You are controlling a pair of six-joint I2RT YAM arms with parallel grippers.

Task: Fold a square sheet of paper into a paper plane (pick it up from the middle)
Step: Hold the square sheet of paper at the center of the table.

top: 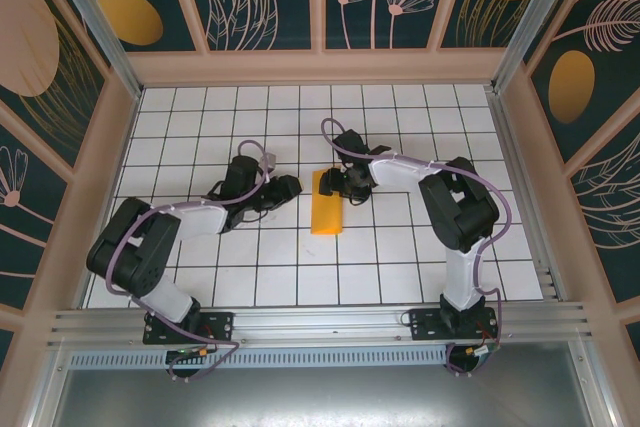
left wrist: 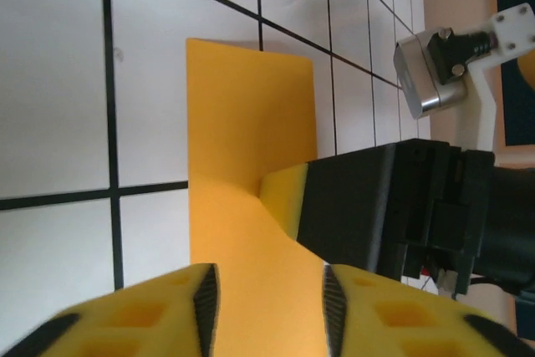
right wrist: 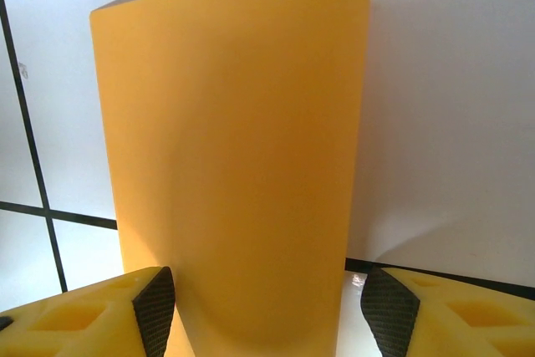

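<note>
Square sheet of paper (top: 327, 205) lies on the white gridded worktop (top: 400, 257), roughly midway between the two arms. From overhead it reads as a narrow orange-yellow rectangle, long side running away from the bases. In my right wrist view the upper surface (right wrist: 234, 165) bows upward rather than lying flat.

Right gripper (top: 338, 184) sits at the far end of the strip. Its jaws are apart with the paper passing between them, not pinched. In the left wrist view one of its yellow fingertips (left wrist: 286, 194) rests against the paper.

Left gripper (top: 288, 188) is just beside the strip's left long edge, pointing at it. Its jaws are also apart and grip nothing.
</note>
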